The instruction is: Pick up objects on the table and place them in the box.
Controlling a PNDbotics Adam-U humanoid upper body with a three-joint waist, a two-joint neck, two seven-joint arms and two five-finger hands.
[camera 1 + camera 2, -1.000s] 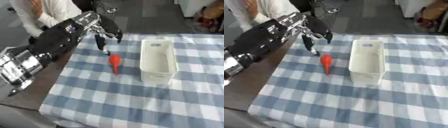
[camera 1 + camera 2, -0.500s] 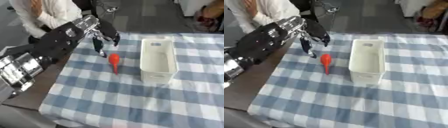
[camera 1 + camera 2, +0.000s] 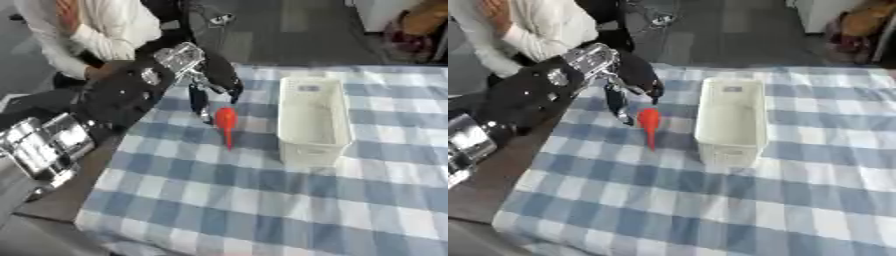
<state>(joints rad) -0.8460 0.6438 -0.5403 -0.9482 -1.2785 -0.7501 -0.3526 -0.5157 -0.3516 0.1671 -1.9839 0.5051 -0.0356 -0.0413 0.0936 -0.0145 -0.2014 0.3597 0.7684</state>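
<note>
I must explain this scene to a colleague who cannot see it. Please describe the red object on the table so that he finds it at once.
On the blue-and-white checked tablecloth stands a long white box. Just to its left lies the red object, below the left hand. It has a rounded top narrowing to a thin tail, and it is the only red thing there.

Box [image 3: 312, 120]: on the desk [image 3: 262, 200], right of the funnel-shaped object.
Funnel-shaped object [image 3: 227, 123]: on the desk, between box and robot hand.
Left robot hand [image 3: 213, 80]: just behind-left of the object, perhaps touching.
</note>
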